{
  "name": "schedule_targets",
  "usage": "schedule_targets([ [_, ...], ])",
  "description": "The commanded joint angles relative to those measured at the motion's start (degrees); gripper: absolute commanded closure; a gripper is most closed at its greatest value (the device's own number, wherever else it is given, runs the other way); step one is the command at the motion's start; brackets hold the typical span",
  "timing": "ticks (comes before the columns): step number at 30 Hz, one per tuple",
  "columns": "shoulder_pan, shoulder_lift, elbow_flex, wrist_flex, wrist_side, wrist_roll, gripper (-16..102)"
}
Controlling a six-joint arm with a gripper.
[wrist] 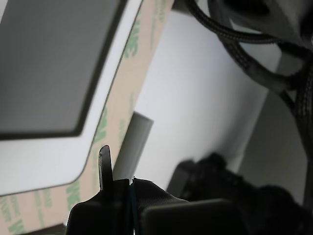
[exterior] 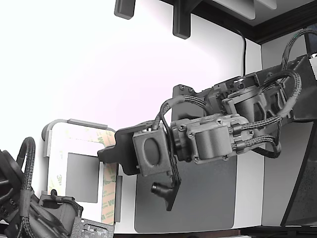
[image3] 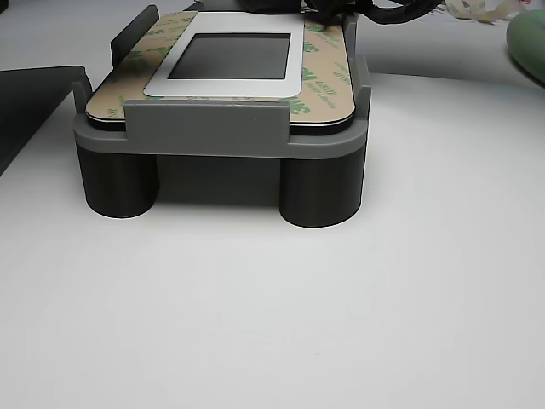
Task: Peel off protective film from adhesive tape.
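Note:
A white panel [exterior: 58, 148] with a grey square [exterior: 81, 178] lies in a grey fixture [exterior: 69, 122] at the exterior view's left. The protective film [exterior: 110, 191] is a pale-yellow strip with green print along the panel's edge nearest my arm; it lies flat over the adhesive tape, whose surface is hidden. In the wrist view the protective film [wrist: 122, 98] runs diagonally beside the panel. My gripper [exterior: 105, 154] sits over one end of that strip. Its black jaws meet along a thin seam, gripper [wrist: 128, 183], with one thin fingertip [wrist: 104, 164] over the film. I cannot tell if film is pinched.
Fainter green-printed strips [image3: 128, 72] lie on the panel's other edges. A dark grey mat [exterior: 198, 198] lies under my arm. A second arm [exterior: 29, 208] sits at the exterior view's lower left. Loose pale strips [image3: 477, 10] and a green object [image3: 528, 34] lie behind the fixture.

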Motion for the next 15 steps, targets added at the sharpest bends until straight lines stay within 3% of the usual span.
schedule_targets([
  [1,0.4,-1.6,-3.2,-0.6,-0.1,-1.1,98],
  [5,2.9,-4.7,-6.0,-0.4,1.8,-2.3,98],
  [10,3.3,-6.4,-7.4,1.8,-0.2,-4.3,98],
  [15,4.7,-7.8,-6.9,-0.4,-0.3,-4.7,98],
])
